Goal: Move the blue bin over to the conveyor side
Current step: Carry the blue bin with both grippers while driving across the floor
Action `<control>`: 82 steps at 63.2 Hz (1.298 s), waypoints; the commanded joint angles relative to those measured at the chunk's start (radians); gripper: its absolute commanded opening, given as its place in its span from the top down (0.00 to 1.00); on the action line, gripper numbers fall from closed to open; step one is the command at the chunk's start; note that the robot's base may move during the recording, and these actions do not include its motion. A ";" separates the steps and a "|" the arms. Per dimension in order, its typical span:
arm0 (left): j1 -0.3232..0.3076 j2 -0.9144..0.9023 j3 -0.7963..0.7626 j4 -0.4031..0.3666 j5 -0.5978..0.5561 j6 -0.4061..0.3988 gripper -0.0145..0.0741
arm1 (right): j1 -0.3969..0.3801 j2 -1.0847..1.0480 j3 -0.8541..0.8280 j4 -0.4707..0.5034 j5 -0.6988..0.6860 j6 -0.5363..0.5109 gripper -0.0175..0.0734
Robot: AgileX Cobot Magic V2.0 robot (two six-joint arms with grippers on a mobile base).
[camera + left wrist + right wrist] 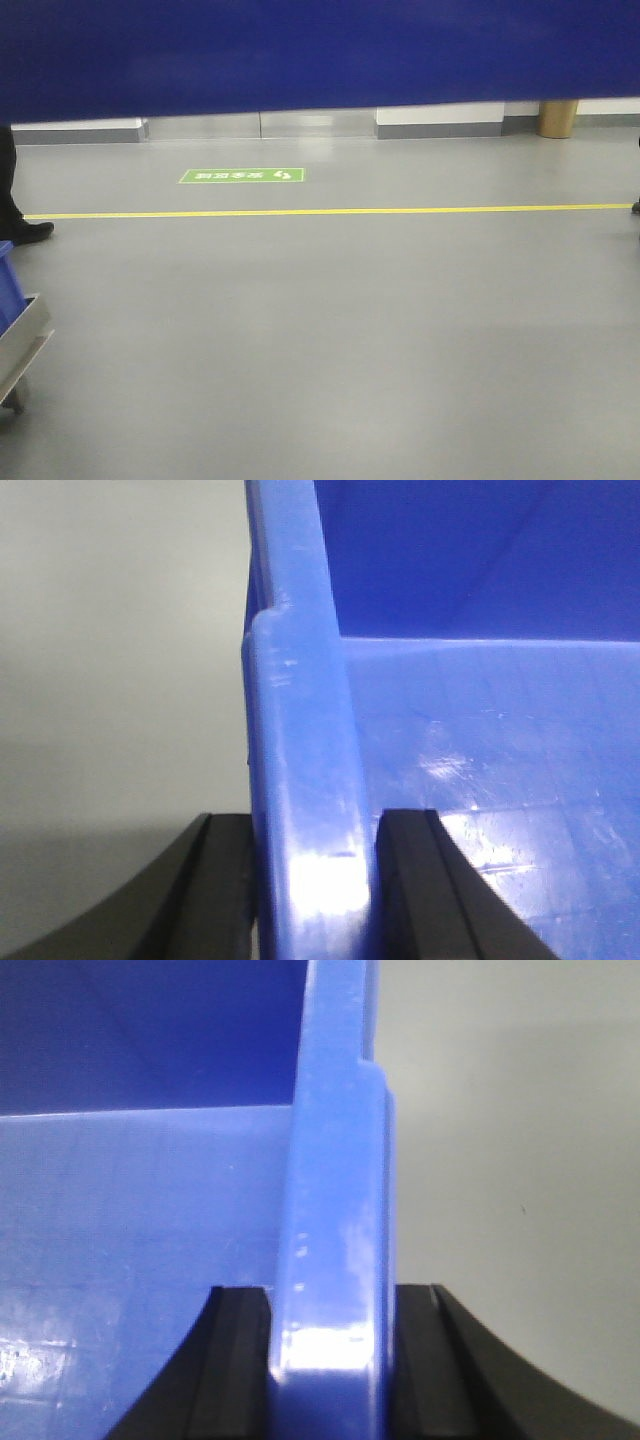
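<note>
Glossy blue bin (300, 730), thick rolled rim, upright

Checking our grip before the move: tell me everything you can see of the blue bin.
The blue bin is glossy blue plastic with a thick rolled rim and lightly scuffed inner surfaces. What shows of its inside is empty. The left pincer and right pincer each clamp a side wall at the rim, one finger inside, one outside. Beyond it lies grey floor.
</note>
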 commanded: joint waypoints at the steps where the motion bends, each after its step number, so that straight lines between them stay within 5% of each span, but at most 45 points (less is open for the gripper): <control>1: -0.001 -0.013 -0.013 0.012 -0.094 0.014 0.85 | -0.001 -0.021 -0.015 -0.046 -0.090 -0.012 0.90; 82: -0.001 -0.013 -0.013 0.012 -0.097 0.014 0.85 | -0.001 -0.021 -0.015 -0.046 -0.090 -0.012 0.90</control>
